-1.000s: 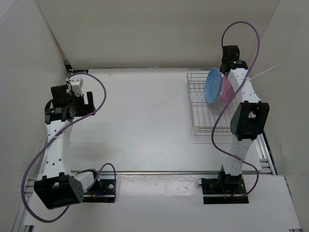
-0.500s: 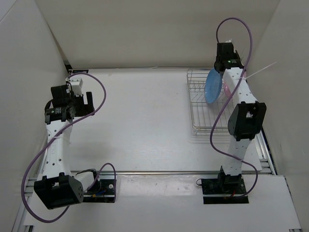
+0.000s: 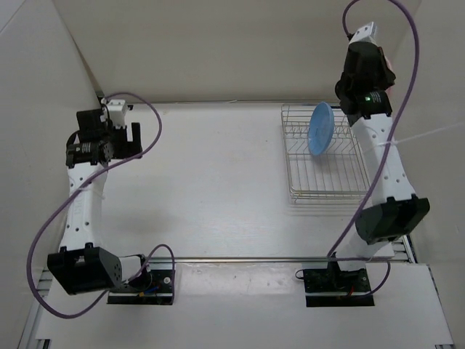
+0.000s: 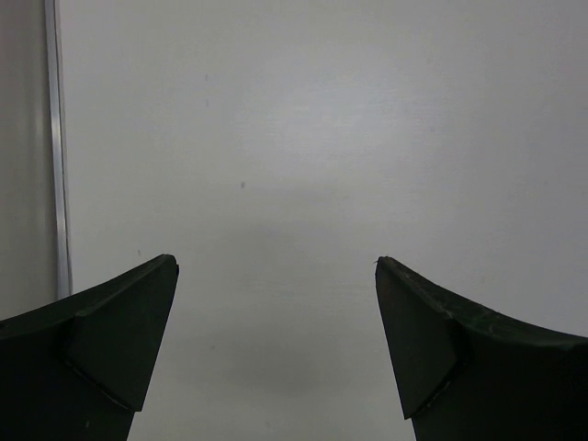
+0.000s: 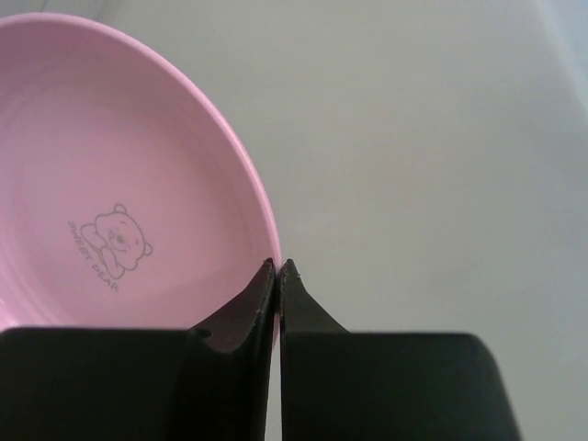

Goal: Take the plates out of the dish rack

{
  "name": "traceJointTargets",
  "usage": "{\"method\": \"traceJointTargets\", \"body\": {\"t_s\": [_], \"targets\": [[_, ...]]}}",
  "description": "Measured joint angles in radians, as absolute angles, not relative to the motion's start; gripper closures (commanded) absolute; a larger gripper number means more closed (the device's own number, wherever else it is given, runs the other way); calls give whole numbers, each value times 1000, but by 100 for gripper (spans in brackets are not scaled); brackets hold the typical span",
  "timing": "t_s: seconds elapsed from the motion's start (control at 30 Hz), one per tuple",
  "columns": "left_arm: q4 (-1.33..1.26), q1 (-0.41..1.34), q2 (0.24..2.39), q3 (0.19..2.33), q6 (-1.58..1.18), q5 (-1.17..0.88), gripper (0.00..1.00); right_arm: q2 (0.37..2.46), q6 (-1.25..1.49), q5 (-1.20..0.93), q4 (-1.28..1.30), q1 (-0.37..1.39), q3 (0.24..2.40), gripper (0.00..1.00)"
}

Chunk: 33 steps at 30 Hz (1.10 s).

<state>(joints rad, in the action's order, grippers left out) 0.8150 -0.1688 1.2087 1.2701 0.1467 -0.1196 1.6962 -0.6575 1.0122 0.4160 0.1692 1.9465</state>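
Note:
The pink plate (image 5: 110, 184), with a small bear print, is clamped at its rim by my right gripper (image 5: 277, 266), whose fingers are pressed together on the edge. In the top view the right wrist (image 3: 363, 69) is raised high above the back right corner and hides the plate. The light blue plate (image 3: 320, 129) stands upright in the silver wire dish rack (image 3: 305, 182) at the right side of the table. My left gripper (image 4: 276, 266) is open and empty over bare table at the far left (image 3: 131, 138).
White walls enclose the table at the back and both sides. The rack sits close to the right wall. A metal rail (image 3: 254, 258) runs along the near edge by the arm bases. Purple cables loop off both arms.
My right arm has risen from the rack, lifting the pink plate out of its slot and up. The blue plate stays in the rack. The left arm shifted slightly back.

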Motion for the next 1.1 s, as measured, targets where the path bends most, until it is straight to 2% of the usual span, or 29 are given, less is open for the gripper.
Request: {"method": "traceJointTargets", "body": {"t_s": [0.23, 0.37, 0.53, 0.63, 0.7, 0.9, 1.0, 1.1], "targets": [[876, 19, 1478, 1716, 166, -168, 0, 1490, -601, 974, 471, 223, 1913, 100], [894, 179, 1579, 1838, 173, -268, 0, 1428, -459, 712, 685, 235, 1928, 100], [888, 384, 1702, 1944, 157, -435, 0, 1335, -368, 334, 812, 247, 1837, 100], [881, 480, 1771, 2015, 140, -511, 3, 1291, -352, 161, 868, 259, 1781, 100], [883, 523, 1819, 2081, 127, -547, 6, 1282, -343, 81, 890, 265, 1768, 100], [869, 592, 1882, 2175, 106, -569, 6, 1266, -332, -38, 903, 265, 1751, 100], [869, 619, 1888, 2181, 102, -569, 14, 1263, -327, -67, 904, 265, 1751, 100], [870, 640, 1898, 2190, 97, -566, 31, 1262, -321, -87, 904, 265, 1751, 100]]}}
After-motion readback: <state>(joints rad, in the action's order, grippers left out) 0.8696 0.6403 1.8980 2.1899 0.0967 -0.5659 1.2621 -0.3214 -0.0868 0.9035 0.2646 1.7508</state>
